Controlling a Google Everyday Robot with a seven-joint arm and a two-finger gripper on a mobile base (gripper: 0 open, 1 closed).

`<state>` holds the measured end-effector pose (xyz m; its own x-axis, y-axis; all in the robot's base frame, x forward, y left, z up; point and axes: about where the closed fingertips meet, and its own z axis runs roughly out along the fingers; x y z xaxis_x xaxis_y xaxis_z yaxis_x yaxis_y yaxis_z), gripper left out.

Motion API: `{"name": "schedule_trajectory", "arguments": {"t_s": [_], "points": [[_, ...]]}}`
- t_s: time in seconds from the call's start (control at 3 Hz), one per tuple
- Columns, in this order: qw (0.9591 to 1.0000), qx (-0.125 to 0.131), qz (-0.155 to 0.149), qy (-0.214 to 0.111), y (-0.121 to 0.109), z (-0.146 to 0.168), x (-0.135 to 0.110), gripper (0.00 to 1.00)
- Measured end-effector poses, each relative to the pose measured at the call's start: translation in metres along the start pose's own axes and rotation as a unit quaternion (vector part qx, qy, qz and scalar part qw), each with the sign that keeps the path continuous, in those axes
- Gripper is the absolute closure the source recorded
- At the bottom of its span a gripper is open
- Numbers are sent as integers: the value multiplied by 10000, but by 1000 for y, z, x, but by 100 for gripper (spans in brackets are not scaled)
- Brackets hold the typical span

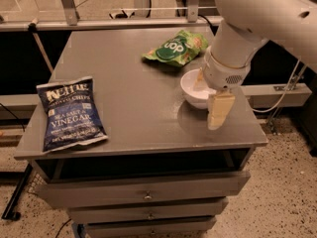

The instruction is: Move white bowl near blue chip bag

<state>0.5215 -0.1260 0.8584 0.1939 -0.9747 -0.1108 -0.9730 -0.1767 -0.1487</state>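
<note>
The white bowl (194, 89) sits on the grey cabinet top (143, 108), right of centre, just in front of a green chip bag. The blue chip bag (71, 114), navy with white "Kettle" lettering, lies flat at the front left corner, far from the bowl. My gripper (207, 105) hangs from the white arm over the bowl's right side. One tan finger (218, 112) stands outside the bowl's near right rim, and the other finger (200, 79) reaches down inside the bowl. The fingers are apart and straddle the rim.
A green chip bag (176, 48) lies at the back of the cabinet top, behind the bowl. The top's front edge (148, 150) is close to the gripper. Drawers sit below, and metal rails run behind.
</note>
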Motion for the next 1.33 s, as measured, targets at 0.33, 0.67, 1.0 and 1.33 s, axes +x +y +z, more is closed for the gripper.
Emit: {"name": "schedule_trajectory", "arguments": {"t_s": [0.33, 0.67, 1.0, 1.33], "points": [[9999, -107, -28, -104, -6, 14, -2, 56], [9998, -70, -58, -173, -12, 14, -3, 79], [9986, 367, -206, -326, -21, -15, -13, 100], [9986, 368, -206, -326, -21, -15, -13, 100]]}}
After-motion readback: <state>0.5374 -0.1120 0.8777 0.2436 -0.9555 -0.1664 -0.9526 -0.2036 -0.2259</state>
